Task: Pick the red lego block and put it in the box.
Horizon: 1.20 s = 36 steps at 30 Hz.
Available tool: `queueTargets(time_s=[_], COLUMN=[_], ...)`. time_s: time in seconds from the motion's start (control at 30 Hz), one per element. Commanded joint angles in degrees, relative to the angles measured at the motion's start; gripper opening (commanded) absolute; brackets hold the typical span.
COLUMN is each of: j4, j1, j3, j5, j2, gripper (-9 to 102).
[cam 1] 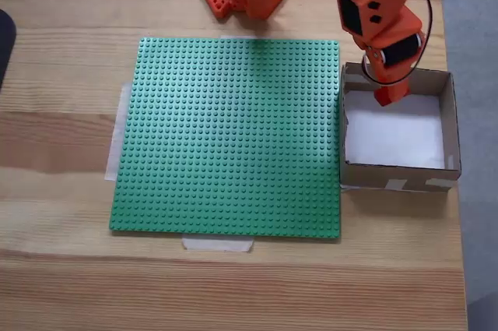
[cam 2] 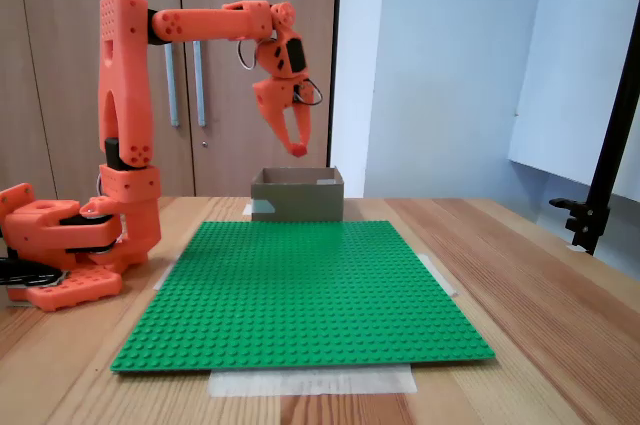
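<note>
Taped flat nearest the camera, the green baseplate (cam 2: 300, 295) fronts the cardboard box (cam 1: 447, 125), above which the orange gripper (cam 2: 297, 148) hangs pinching something red (seemingly the red lego block (cam 2: 298, 150)), so release comes next.

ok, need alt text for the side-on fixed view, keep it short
An orange 3D-printed robot arm reaches over a low brown cardboard box, its two-finger gripper pointing down above the box's open top. A large green studded baseplate lies taped to the wooden table in front.
</note>
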Motion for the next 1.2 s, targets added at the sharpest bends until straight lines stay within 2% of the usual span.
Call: queueTargets(time_s=[0.0, 0.53, 1.17], j4=[0.09, 0.26, 0.09], j1=[-0.09, -0.70, -2.72], j3=[-4.39, -8.17, -8.88], j5=[-0.97, -5.45, -3.69], j2=[-0.88, -8.35, -10.55], gripper=[4, 6, 7])
